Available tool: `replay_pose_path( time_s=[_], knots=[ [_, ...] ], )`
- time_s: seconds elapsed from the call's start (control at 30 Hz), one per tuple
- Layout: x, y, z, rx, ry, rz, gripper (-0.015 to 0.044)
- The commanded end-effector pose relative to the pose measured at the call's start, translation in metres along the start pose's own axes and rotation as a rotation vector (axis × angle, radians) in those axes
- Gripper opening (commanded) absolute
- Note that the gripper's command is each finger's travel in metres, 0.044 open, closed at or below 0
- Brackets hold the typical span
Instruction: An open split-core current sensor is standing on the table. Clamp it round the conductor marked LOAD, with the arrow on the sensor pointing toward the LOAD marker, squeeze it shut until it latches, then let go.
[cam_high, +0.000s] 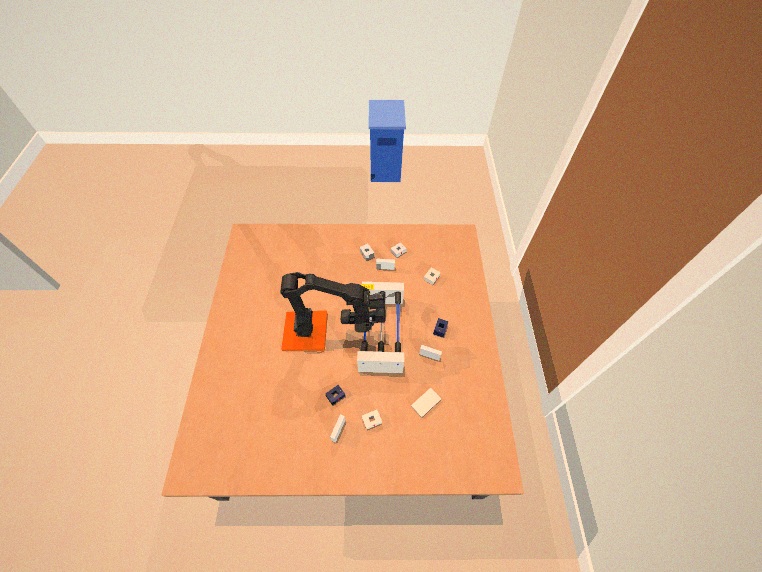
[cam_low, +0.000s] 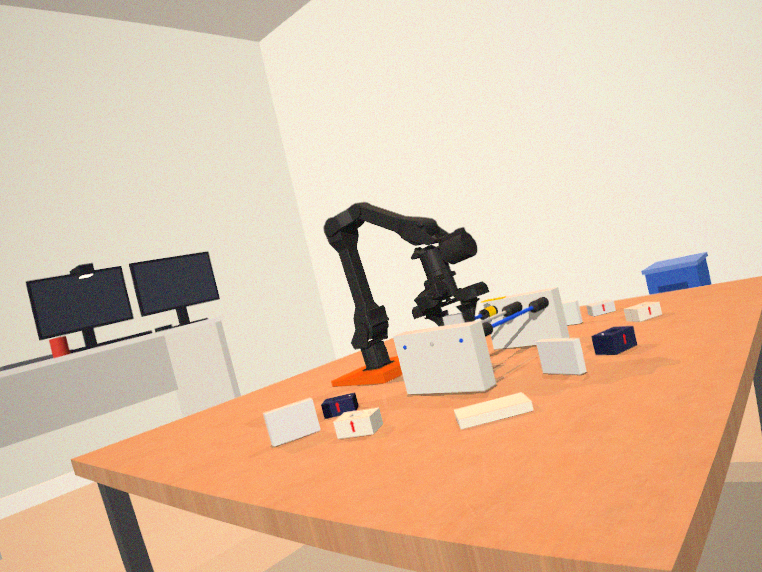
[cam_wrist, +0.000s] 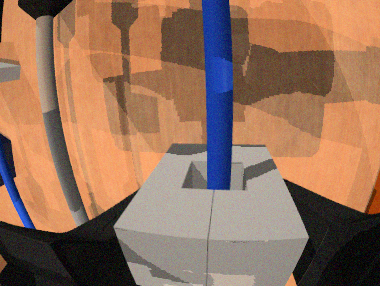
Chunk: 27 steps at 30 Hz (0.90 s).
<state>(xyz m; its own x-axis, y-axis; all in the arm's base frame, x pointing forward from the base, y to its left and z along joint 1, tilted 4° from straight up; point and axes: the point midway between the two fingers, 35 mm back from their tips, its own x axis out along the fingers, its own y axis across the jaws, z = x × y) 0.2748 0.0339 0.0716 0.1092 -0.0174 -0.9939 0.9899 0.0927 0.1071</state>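
Note:
The split-core sensor (cam_wrist: 175, 215) (cam_low: 451, 320) is a pale grey block with its halves together at a thin seam. It sits around a blue conductor (cam_wrist: 218, 100) (cam_high: 364, 337), which passes through its square window. My gripper (cam_wrist: 214, 184) (cam_low: 454, 313) is shut on the sensor, one black finger against each side. A yellow marker (cam_high: 368, 286) (cam_low: 493, 299) lies on the far terminal block at the end of this conductor nearest the arm base; its lettering is unreadable. The sensor's arrow is not visible, and whether the latch is engaged cannot be told.
A grey conductor (cam_wrist: 45, 65) and another blue conductor (cam_high: 398, 323) run alongside. White terminal blocks (cam_high: 381, 363) (cam_low: 443, 363) (cam_high: 393, 288) stand at both ends. Several white and dark blue blocks, including a dark one (cam_high: 440, 327) (cam_low: 606, 341), lie around on the table (cam_high: 246, 443).

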Motion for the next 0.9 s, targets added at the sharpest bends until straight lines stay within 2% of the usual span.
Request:
replay_pose_path(
  time_s=[0.0,0.53,0.87],
  knots=[
    [-0.0002,-0.0001,0.0,0.0,0.0,-0.001,0.0268],
    [-0.0002,-0.0001,0.0,0.0,0.0,-0.001,0.0268],
    [0.0,0.0,0.0,0.0,0.0,0.0,0.0201]
  ],
)
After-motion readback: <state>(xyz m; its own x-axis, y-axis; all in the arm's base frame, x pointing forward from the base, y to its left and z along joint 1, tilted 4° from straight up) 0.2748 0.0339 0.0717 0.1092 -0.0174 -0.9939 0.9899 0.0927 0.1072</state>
